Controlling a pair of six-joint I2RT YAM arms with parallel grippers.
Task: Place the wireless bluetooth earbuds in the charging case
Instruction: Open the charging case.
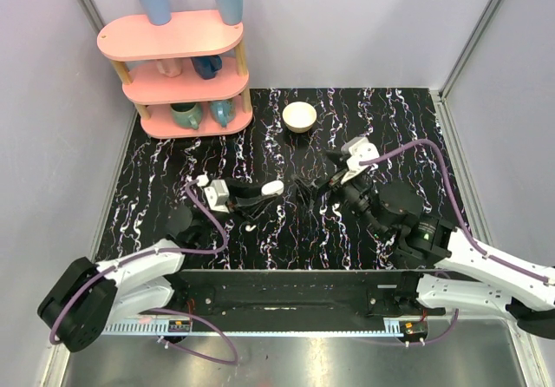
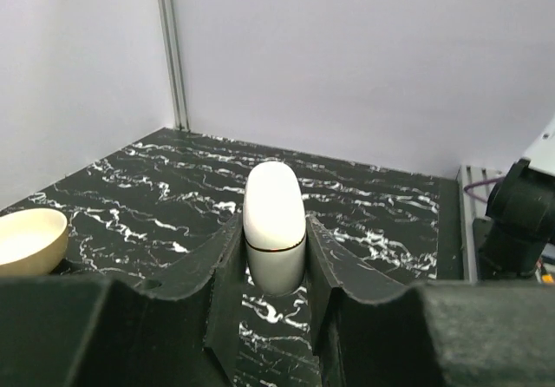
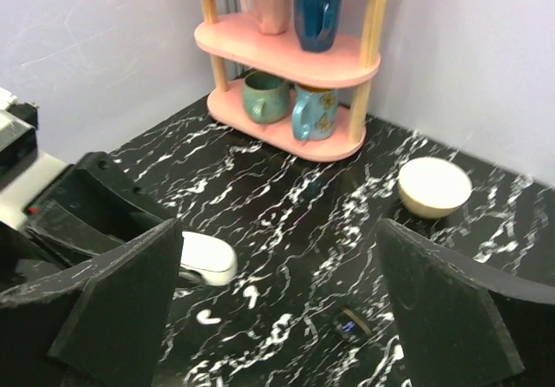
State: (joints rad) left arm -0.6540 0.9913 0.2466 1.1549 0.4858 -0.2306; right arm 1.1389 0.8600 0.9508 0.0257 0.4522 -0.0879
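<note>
The charging case (image 2: 273,218), white and rounded with its lid seam closed, is clamped between the fingers of my left gripper (image 2: 274,257). In the top view the charging case (image 1: 272,186) is at mid-table, with the left gripper (image 1: 258,193) shut on it from the left. Two wireless bluetooth earbuds (image 3: 251,297) (image 3: 208,317) lie loose on the table just beside the charging case (image 3: 206,259). My right gripper (image 3: 279,231) hangs to their right with its jaws wide apart and nothing between them. Seen from above, the right gripper (image 1: 317,177) is just right of the case.
A cream bowl (image 1: 299,116) (image 3: 434,187) (image 2: 30,241) stands at the back middle. A pink shelf (image 1: 178,66) (image 3: 295,57) with mugs and cups fills the back left corner. A small black block (image 3: 351,324) with a blue light lies under the right gripper.
</note>
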